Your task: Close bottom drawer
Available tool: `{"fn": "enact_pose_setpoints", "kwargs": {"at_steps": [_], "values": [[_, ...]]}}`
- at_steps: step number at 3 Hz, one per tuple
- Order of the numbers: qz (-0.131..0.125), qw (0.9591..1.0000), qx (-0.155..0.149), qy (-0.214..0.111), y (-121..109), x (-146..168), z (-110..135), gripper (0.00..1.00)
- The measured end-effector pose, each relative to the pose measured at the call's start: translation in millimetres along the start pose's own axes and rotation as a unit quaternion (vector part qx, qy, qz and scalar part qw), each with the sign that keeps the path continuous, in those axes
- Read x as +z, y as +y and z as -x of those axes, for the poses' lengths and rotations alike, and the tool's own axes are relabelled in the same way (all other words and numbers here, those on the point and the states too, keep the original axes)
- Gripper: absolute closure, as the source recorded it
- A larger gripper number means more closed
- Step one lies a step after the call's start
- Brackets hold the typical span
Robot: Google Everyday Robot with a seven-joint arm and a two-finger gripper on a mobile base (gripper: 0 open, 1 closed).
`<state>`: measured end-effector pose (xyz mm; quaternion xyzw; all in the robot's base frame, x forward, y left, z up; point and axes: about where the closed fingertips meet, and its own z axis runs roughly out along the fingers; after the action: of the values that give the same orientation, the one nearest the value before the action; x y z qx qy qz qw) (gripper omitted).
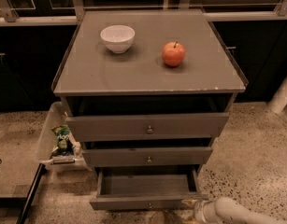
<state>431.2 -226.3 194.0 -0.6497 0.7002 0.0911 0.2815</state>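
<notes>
The bottom drawer (147,183) of the grey cabinet stands pulled out, its shallow box empty and its slim front panel (145,203) near the lower edge of the camera view. A small round knob (149,205) sits at the panel's centre. My gripper (195,206) is at the drawer front's right end, at the tip of my white arm (236,213) coming in from the lower right. It seems to touch the front panel's right corner.
A white bowl (117,38) and a red apple (173,53) sit on the cabinet top (147,73). The mid drawer (147,156) and top drawer (147,125) stand slightly open. A clear bin (59,139) with packets stands at the cabinet's left. A white post (281,94) stands at the right.
</notes>
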Motion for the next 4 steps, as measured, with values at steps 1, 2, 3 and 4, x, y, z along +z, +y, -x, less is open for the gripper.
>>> {"fn": "enact_pose_setpoints", "kwargs": {"at_steps": [1, 2, 3, 4], "values": [[0.000, 1.0000, 0.000, 0.000, 0, 0, 0, 0.66], [0.001, 1.0000, -0.005, -0.007, -12, 4, -4, 0.89], [0.004, 0.9999, -0.010, -0.007, -41, 26, -11, 1.00], [0.005, 0.9999, -0.010, -0.006, -44, 29, -13, 1.00]]}}
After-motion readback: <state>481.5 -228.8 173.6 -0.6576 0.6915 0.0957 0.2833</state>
